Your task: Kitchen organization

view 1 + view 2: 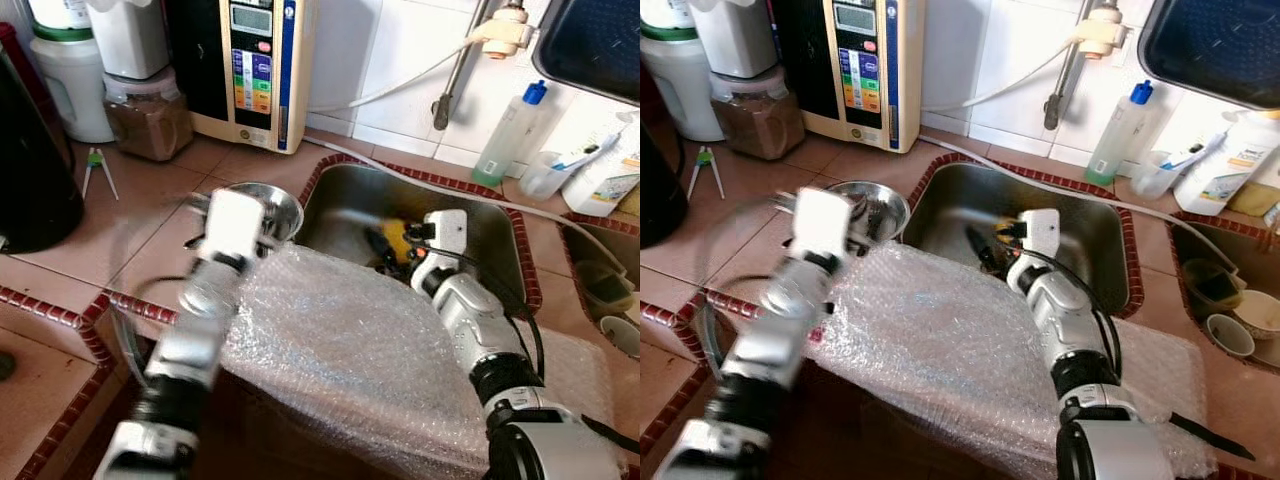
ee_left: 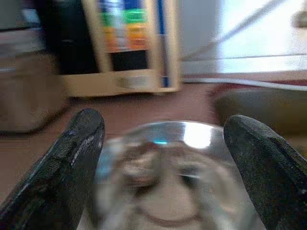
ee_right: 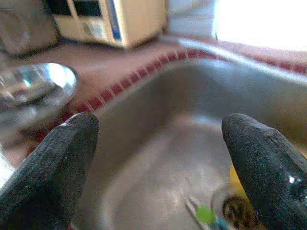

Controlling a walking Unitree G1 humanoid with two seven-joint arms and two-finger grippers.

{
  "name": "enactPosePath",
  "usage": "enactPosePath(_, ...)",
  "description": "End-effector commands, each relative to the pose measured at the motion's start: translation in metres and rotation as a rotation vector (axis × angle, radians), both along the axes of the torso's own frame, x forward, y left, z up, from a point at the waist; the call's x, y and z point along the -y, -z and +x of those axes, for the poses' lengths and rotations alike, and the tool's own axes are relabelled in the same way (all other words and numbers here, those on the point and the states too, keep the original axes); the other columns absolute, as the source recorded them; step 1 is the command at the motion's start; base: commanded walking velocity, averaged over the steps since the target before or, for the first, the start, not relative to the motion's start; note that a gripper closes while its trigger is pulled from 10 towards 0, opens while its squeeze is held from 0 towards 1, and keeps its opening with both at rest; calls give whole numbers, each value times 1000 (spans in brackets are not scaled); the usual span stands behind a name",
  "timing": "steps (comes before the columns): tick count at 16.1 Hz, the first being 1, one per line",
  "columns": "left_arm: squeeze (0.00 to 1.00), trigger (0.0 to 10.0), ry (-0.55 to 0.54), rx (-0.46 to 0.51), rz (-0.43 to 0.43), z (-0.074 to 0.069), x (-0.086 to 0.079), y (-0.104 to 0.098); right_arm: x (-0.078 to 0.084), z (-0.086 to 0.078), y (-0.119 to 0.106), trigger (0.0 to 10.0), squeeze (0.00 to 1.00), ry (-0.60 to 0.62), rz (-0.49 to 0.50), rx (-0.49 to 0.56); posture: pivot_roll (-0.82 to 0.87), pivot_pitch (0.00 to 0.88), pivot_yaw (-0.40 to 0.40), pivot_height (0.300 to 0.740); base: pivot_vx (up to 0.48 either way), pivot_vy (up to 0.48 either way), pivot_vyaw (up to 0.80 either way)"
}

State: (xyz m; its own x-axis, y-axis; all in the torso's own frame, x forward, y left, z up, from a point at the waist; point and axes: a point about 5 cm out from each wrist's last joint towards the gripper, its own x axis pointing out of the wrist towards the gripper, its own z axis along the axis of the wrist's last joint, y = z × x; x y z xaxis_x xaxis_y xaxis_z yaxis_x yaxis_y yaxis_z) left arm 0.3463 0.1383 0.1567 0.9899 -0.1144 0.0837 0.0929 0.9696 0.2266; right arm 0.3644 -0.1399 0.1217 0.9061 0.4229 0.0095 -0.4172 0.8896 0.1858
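A steel bowl (image 1: 277, 206) holding some small items sits on the tiled counter beside the left rim of the sink (image 1: 500, 235). My left gripper (image 2: 163, 122) hovers just in front of the bowl (image 2: 165, 167), open, with the bowl between its fingers (image 2: 76, 148); this view is motion-blurred. My right gripper (image 3: 160, 122) is open above the sink basin, nothing between its fingers (image 3: 259, 158). A yellow object (image 1: 398, 238) and a utensil with a green and teal part lie near the drain (image 3: 235, 211).
Bubble wrap (image 1: 350, 350) drapes over the counter's front edge under both arms. A water machine (image 1: 250, 70), a brown-filled jar (image 1: 150, 115) and a black vessel (image 1: 30, 170) stand at the back left. A blue-capped bottle (image 1: 510, 130) and cups (image 1: 620, 335) are to the right.
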Motion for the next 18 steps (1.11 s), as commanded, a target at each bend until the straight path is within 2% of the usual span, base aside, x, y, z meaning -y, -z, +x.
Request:
enactPosePath(1, 0, 10000, -18, 8, 10, 3, 1, -2, 0, 3, -13, 10000, 0, -1, 5, 61, 17, 0, -105, 740, 0, 0, 0)
enactPosePath(3, 0, 10000, -66, 7, 30, 4, -8, -2, -3, 3, -21, 10000, 0, -8, 14, 94, 15, 0, -104, 740, 0, 0, 0)
enactPosePath(4, 0, 10000, -109, -31, 11, 6, -17, 2, -6, 4, -27, 10000, 0, -16, 10, 121, 13, 0, -103, 740, 0, 0, 0)
enactPosePath(7, 0, 10000, -93, -100, 44, 9, -21, 9, -8, 3, -33, 10000, 0, -22, 24, 138, 15, 0, -104, 740, 0, 0, 0)
enactPosePath(9, 0, 10000, -87, -109, 46, 14, -24, 4, -12, 2, -34, 10000, 0, -28, 48, 131, 17, 0, -104, 740, 0, 0, 0)
enactPosePath(11, 0, 10000, -28, -175, 27, 21, -27, 2, -33, -8, -43, 10000, 0, -187, 87, 131, 13, 0, -103, 740, 0, 0, 0)
enactPosePath(14, 0, 10000, -5, -173, 44, 25, -31, -4, -49, -25, -47, 10000, 0, -382, 39, 160, 9, 0, -103, 740, 0, 0, 0)
enactPosePath(16, 0, 10000, 6, -204, 47, 25, -33, -2, -51, -30, -43, 10000, 0, -427, 1, 147, 8, 0, -104, 740, 0, 0, 0)
enactPosePath(17, 0, 10000, 40, -287, 69, 24, -33, 8, -51, -32, -43, 10000, 0, -434, -10, 139, 9, 0, -104, 740, 0, 0, 0)
enactPosePath(18, 0, 10000, 62, -325, 90, 23, -33, 13, -51, -33, -43, 10000, 0, -438, -14, 137, 9, 0, -102, 740, 0, 0, 0)
